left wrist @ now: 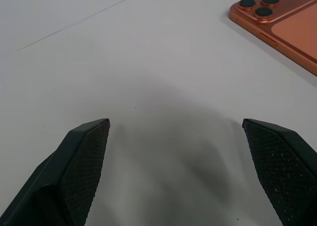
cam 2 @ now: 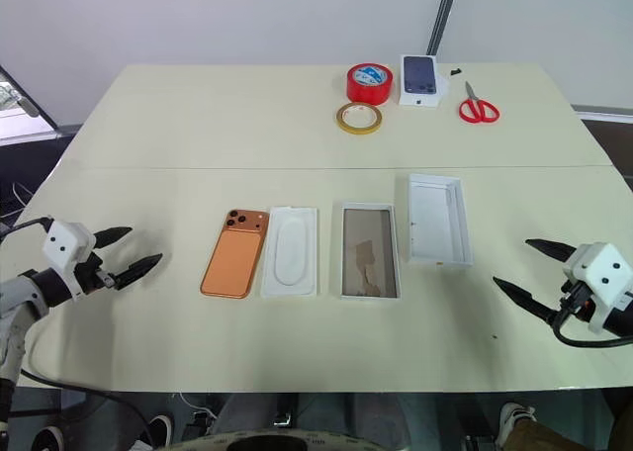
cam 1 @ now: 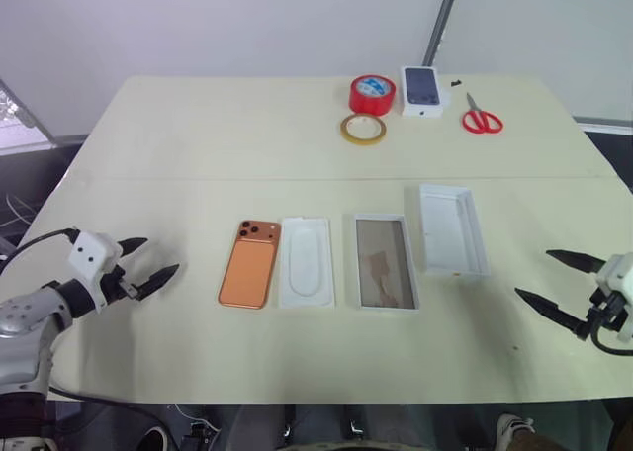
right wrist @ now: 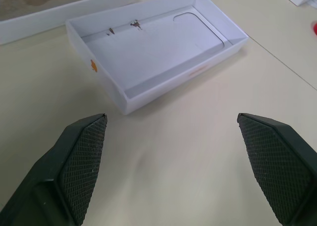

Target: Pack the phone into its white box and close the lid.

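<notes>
Nothing packed yet, both grippers just hanging wide and empty.
The phone (cam 1: 250, 264) is lying camera-side up; white box (cam 1: 386, 261) and lid (cam 1: 452, 229) are sitting open between left gripper (cam 1: 145, 262) and right gripper (cam 1: 552, 282).

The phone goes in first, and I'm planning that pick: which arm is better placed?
Left, probably. The phone lies nearest the open left gripper; the right gripper sits beyond the white box.
</notes>
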Tool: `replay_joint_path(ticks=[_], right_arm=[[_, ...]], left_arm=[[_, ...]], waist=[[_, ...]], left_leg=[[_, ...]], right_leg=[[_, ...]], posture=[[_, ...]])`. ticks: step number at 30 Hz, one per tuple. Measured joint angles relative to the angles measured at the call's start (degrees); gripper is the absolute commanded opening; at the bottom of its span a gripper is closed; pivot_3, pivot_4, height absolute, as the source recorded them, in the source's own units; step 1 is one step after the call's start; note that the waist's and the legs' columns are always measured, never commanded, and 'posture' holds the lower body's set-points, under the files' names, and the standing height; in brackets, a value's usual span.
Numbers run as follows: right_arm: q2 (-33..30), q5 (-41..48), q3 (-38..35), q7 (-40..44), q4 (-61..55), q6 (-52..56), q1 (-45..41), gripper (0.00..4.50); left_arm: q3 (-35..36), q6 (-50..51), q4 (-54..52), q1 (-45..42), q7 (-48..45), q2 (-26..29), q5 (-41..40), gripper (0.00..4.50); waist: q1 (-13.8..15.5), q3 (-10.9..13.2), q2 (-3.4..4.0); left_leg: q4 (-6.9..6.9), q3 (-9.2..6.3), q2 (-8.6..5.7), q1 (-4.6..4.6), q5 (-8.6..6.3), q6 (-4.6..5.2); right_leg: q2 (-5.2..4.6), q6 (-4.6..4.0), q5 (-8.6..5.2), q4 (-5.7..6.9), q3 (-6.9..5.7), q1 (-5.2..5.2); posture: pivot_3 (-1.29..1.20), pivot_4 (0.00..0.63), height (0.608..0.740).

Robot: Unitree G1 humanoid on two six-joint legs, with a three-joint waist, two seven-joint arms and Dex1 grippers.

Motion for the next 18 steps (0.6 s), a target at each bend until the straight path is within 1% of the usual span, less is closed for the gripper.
replay_joint_path(ticks=[5, 10, 18], right_arm=[[-0.05, -0.28, 0.49, -0.19, -0.15, 0.14, -1.53, 4.4], [-0.04, -0.3, 1.87, -0.86, -1.46, 0.81, -1.98, 4.4], [-0.04, -0.3, 2.47, -1.23, -1.46, 1.11, -2.29, 4.4]], left_arm=[[-0.01, -2.2, -0.02, -1.16, 0.4, -0.19, 0.26, 4.5], [-0.51, -2.12, -0.73, -1.12, 1.01, -0.19, 1.0, 4.5], [-0.99, -3.86, -0.52, -0.64, -2.48, -0.19, -0.12, 4.5]], waist=[[-0.06, 0.0, 0.0], [-0.01, 0.0, 0.0], [-0.03, 0.0, 0.01]], left_leg=[[-0.02, 0.0, 0.0, 0.01, 0.0, 0.0], [-0.02, 0.0, 0.0, 0.0, 0.0, 0.0], [-0.02, 0.0, 0.0, 0.0, 0.0, 0.0]], right_leg=[[0.0, 0.0, 0.0, 0.0, 0.0, -0.01], [0.0, 0.01, 0.0, 0.0, 0.0, -0.01], [0.0, 0.0, 0.0, -0.02, 0.0, -0.01]], posture=[[0.0, 0.15, 0.74], [0.0, 0.15, 0.74], [0.0, 0.15, 0.74]])
